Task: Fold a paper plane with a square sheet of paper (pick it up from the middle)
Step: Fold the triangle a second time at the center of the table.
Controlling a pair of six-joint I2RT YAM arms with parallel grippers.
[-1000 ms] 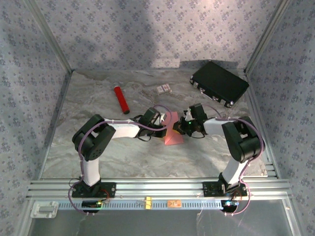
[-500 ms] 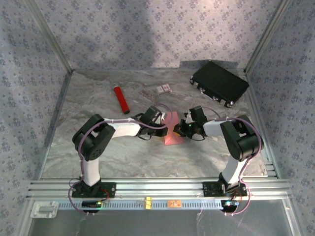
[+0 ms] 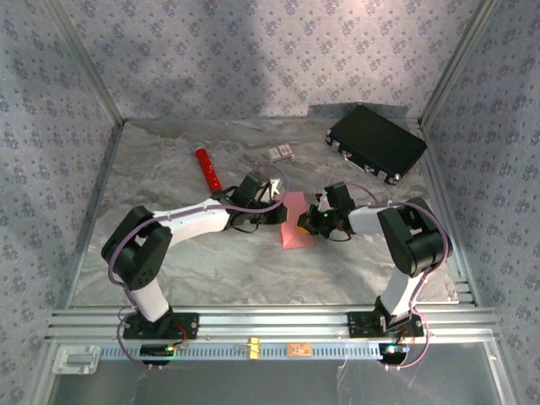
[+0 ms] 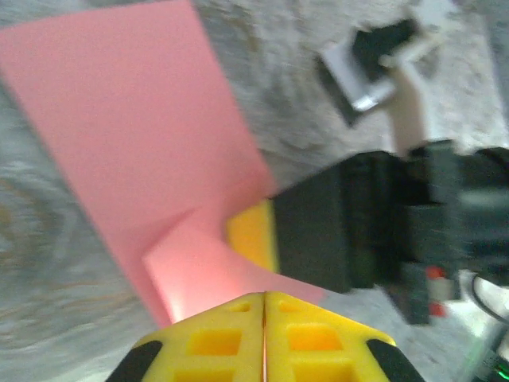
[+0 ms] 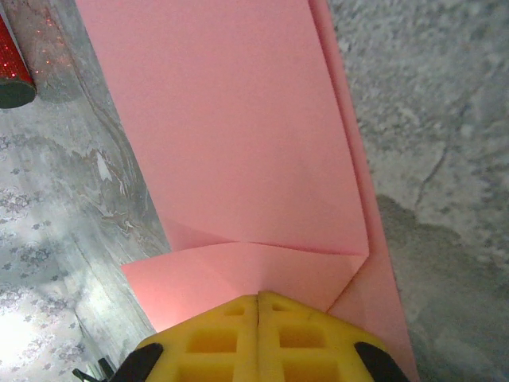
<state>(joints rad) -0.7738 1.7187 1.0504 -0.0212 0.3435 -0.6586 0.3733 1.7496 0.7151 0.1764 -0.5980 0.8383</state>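
Sheet (image 5: 238, 119), pink, partly folded, one corner flap turned over; lies flat on table (image 3: 219, 261), mid-table between the arms. Left gripper (image 4: 264, 298) at its left edge, right gripper (image 5: 258, 298) at its right. Both have fingers pressed together, perhaps nipping paper; tips hide it. Case (image 3: 375, 142), black, back right.

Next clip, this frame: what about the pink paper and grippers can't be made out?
Top external: creases in the sheet of paper are too small; the left gripper and right gripper cover part of it.
Left wrist: blurred; the sheet runs off the top edge, its near end behind the shut left gripper.
Right wrist: whether the shut right gripper pinches the sheet or only presses it; red cylinder cut by the left edge.
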